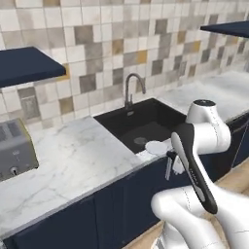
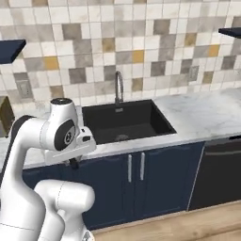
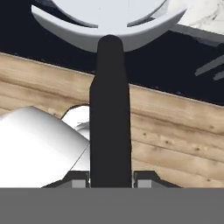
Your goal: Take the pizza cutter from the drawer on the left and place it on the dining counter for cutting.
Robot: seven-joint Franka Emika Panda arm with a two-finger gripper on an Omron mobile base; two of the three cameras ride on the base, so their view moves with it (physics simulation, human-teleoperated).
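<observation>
**Holding the pizza cutter in front of the sink cabinets**

Running along the far wall is a white, grey-veined marble worktop [image 1: 73, 160] with a black sink [image 2: 123, 120] set into it and a curved metal tap [image 2: 118, 86] behind the basin. The wall above is tiled in small squares of beige, grey and ochre. Navy shelves [image 1: 26, 64] jut out from the tiles at the upper left and upper right. A grey toaster [image 1: 14, 148] stands on the worktop at the far left. Below the worktop are navy cabinet doors [image 2: 150, 181] with vertical silver handles, and to their right a darker panel with a horizontal bar. The floor [image 3: 175, 131] is pale wooden planks.

No brand, label or writing can be read anywhere.

The white arm is folded high, its elbow raised and its wrist bent over so that the hand sits level with the worktop's near edge, in front of the cabinets. The gripper [image 3: 110, 179] is closed narrowly on the black handle of the pizza cutter [image 3: 109, 109], one fingertip on each side. The handle points away from the hand, and the pale round wheel lies at its far end, over the dark cabinet fronts, with the plank floor behind the handle.
</observation>
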